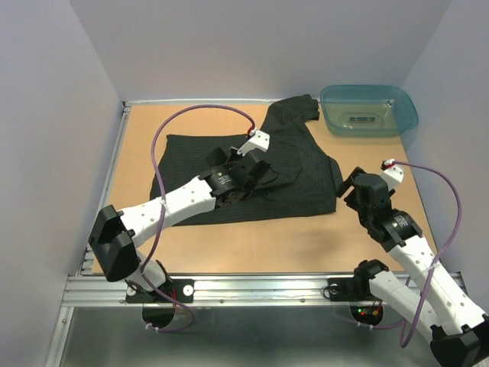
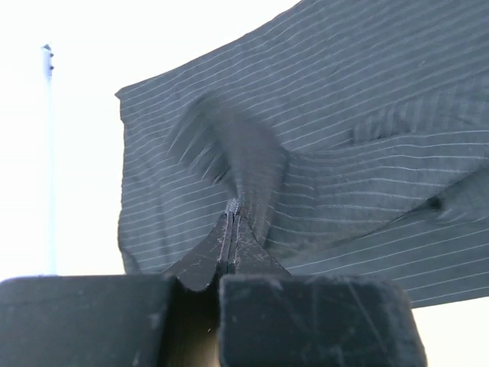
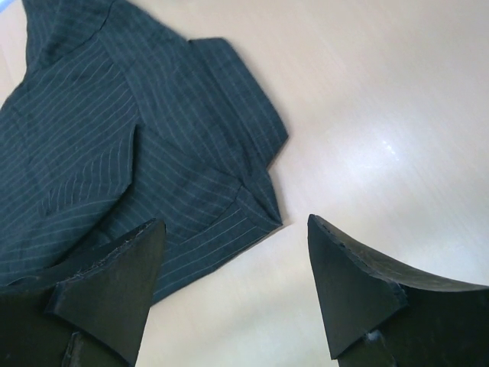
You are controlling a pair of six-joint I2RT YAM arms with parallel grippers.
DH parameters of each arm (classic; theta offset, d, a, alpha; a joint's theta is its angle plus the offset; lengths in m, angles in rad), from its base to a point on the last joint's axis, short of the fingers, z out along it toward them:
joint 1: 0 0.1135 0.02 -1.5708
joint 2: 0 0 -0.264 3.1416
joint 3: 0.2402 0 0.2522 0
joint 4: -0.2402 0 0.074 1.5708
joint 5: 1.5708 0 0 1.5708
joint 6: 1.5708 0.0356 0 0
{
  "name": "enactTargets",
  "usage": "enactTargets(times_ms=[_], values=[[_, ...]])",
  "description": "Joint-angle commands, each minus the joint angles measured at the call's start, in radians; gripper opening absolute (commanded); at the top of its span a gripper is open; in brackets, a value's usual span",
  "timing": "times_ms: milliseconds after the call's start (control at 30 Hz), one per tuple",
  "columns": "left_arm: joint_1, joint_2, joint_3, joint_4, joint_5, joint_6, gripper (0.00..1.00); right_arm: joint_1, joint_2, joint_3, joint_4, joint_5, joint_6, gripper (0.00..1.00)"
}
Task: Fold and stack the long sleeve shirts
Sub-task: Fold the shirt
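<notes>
At the near edge of the tabletop [image 1: 267, 245] the 2 arm bases are bolted, and nearest of the working parts is the right end effector [image 1: 349, 186], which hangs just off the right edge of the long sleeve shirt [image 1: 191, 157]. Its fingers are spread wide apart with nothing between them, and in the right wrist view a folded corner of the striped cloth [image 3: 114, 153] is seen just ahead of the gap [image 3: 233, 223]. Further in, the left end effector [image 1: 263, 172] is set over the middle of the garment. In the left wrist view its fingertips [image 2: 231, 210] are pressed together on a pinch of the fabric [image 2: 367, 115], which is drawn up into a small tent. The shirt is spread mostly flat across the middle of the tabletop, with 1 sleeve [image 1: 302, 107] reaching toward the far right corner, where a teal tub [image 1: 409, 115] stands (apart from the cloth). The step in hand is judged to be an early fold, with the grip made. Next, the pinched cloth would need to be lifted and carried across the body, while the far side is kept from dragging.
</notes>
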Motion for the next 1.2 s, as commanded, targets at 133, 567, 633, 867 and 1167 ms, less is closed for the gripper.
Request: enactTargets(times_ms=[133,567,633,867,1167], values=[[0.055,-0.254,-0.195,0.332,0.096,0.361,0.00,0.002,0.062,-0.003,0.163,-0.203,-0.067,0.80],[0.279,-0.191,-0.154,0.674,0.531,0.688,0.00,0.002,0.119,-0.029,0.223,-0.307,-0.086,0.80],[0.285,-0.168,-0.109,0.677,0.624,0.723,0.00,0.002,0.109,-0.029,0.223,-0.308,-0.090,0.80],[0.281,-0.340,-0.231,0.529,1.062,0.928,0.00,0.002,0.095,-0.035,0.229,-0.326,-0.136,0.80],[0.278,-0.659,-0.540,0.277,1.188,0.860,0.25,0.002,0.148,-0.041,0.310,-0.456,-0.231,0.80]])
